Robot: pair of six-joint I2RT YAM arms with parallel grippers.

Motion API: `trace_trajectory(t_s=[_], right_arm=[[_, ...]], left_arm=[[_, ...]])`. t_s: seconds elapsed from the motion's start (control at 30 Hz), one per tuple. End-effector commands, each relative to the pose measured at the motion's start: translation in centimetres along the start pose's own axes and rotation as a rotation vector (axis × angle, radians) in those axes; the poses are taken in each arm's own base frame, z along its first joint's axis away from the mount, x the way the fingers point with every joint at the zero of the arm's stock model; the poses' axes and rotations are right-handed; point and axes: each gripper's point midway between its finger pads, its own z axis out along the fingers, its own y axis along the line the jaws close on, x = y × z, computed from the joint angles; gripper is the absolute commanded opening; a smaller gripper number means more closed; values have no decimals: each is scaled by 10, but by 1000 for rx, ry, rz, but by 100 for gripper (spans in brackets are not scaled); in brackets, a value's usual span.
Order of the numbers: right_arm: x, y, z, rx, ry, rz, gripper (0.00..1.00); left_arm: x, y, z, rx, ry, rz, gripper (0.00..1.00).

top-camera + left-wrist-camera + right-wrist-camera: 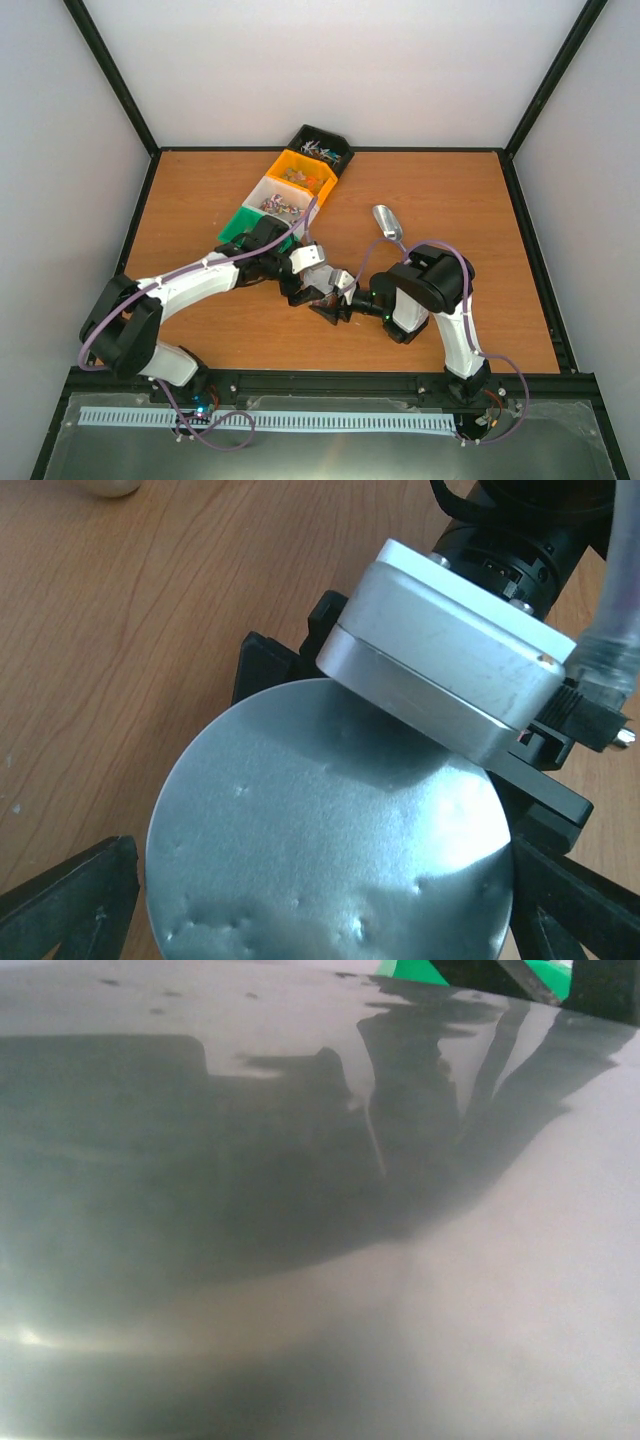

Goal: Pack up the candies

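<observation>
At the table's (450,200) middle, the left tool (308,293) sets its fingers (70,905) either side of a round silver lid (330,850); whether it is clamped, I cannot tell. The right tool (345,303) is equally unclear. Beyond, candies (281,205) lie in small bins (236,226): light, slippery, likely better scooped than pinched.

1. The worktop (200,340) is brown wood grain with a black frame around its edges.
2. Four small bins stand on it in a touching diagonal row: black bin (343,160), orange bin (278,165), white bin (256,192), green bin (237,224).
3. A metal scoop (388,222) lies right of the row, apart from it.
</observation>
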Motion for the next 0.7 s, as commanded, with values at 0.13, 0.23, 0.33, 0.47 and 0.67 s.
trace_trajectory(t_s=[0.13,0.23,0.33,0.47,0.67], right_arm=[[-29,7,-1,-21,-122,-93,69],[-30,12,-1,-45,-127,-95,62],[-30,21,-3,-94,-134,-96,59],[-31,30,-6,-145,-144,-104,55],[-36,44,-10,-235,-165,-114,52]], left_arm=[[-16,4,5,21,-39,24,94],[-11,0,3,29,-26,66,84],[-8,-7,-1,50,-21,124,77],[-4,-24,-7,129,-11,221,70],[1,-41,-11,233,-2,315,63]])
